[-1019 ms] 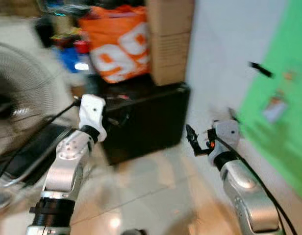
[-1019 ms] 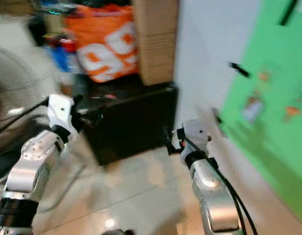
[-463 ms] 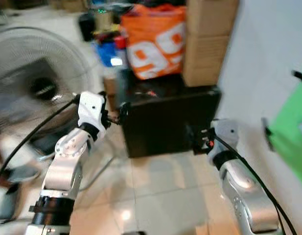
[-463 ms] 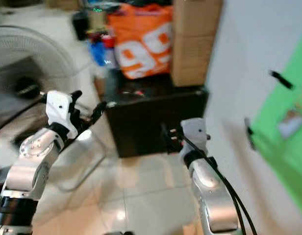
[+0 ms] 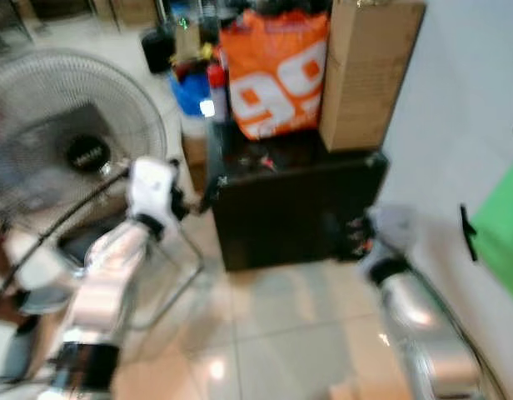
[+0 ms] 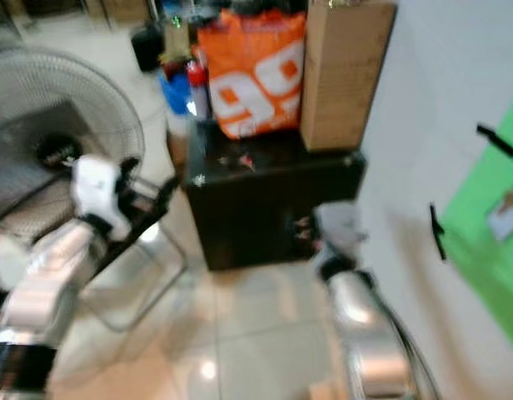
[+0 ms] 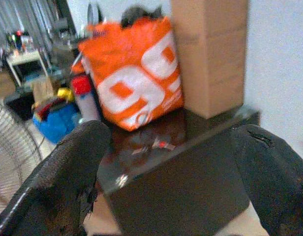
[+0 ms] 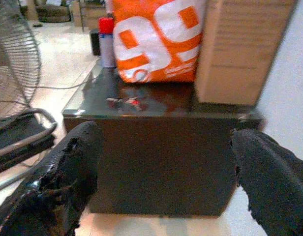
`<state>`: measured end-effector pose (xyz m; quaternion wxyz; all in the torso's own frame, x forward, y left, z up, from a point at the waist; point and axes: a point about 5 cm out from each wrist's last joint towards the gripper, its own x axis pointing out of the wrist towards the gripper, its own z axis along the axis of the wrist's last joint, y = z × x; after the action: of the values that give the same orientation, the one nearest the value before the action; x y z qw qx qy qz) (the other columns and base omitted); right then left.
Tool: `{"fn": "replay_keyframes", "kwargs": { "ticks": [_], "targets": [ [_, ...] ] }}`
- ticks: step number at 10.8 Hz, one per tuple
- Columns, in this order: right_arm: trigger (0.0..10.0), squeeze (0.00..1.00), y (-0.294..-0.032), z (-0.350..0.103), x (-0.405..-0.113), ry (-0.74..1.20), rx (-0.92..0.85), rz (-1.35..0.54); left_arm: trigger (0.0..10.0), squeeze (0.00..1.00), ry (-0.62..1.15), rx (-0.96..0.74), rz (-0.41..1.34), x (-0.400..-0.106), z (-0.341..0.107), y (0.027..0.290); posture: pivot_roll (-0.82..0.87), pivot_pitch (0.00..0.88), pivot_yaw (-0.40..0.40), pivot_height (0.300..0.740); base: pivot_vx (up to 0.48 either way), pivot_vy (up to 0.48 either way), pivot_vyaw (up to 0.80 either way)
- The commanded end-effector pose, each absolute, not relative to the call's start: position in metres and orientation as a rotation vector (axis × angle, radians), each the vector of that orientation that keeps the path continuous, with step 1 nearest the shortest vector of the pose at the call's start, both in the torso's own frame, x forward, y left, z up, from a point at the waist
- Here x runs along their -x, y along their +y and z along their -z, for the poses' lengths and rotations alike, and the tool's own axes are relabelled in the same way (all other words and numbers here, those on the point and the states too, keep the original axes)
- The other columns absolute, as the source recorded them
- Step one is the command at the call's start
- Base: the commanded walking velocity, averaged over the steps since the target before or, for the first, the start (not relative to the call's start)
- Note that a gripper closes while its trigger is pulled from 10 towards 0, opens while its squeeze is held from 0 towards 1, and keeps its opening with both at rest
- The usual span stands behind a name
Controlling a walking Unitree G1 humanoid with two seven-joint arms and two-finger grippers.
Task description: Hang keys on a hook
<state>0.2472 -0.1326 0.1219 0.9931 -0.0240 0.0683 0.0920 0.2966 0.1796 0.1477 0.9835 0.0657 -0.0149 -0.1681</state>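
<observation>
Black cabinet: boxy, dark, with a glossy reflective top serving as worktop, standing on pale shiny floor tiles against a white wall. Keys: small cluster with red parts, lying on the worktop near its front, at about 6 o'clock from the orange bag; detail too small to read. Orange bag: soft, crinkled, large white print, upright at the rear of the worktop; dark contents show at its mouth, unidentifiable. Cardboard box: tall, plain brown, closed, touching the bag at its 3 o'clock. Spray can: cylindrical, red cap, at the bag's 9 o'clock. Blue container: rounded, holding mixed coloured items, beyond the can. Pedestal fan: round wire grille, at 9 o'clock of the cabinet. Green sheet on the wall at 3 o'clock, black tape strips along its edge. Left hand: fingers spread wide, empty, before the cabinet. Right hand: fingers likewise apart, empty, facing the cabinet front.
</observation>
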Motion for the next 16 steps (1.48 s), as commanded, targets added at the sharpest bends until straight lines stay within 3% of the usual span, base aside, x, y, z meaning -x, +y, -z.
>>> {"fn": "replay_keyframes", "kwargs": {
  "ticks": [1, 16],
  "targets": [
    [10.0, 0.00, -0.1363, -0.1253, -0.2474, 0.126, 0.074, -0.178, 10.0, 0.47, -0.054, -0.126, 0.351, -0.2981, -0.1528, 0.1750, -0.16, 0.000, 0.077, 0.740, 0.390, 0.000, 0.00],
    [10.0, 0.00, -0.1348, -0.1257, -0.2436, 0.130, 0.081, -0.169, 10.0, 0.47, -0.052, -0.132, 0.360, -0.2956, -0.1555, 0.1793, -0.15, 0.000, 0.086, 0.740, 0.405, 0.000, 0.00]
  ]
}}
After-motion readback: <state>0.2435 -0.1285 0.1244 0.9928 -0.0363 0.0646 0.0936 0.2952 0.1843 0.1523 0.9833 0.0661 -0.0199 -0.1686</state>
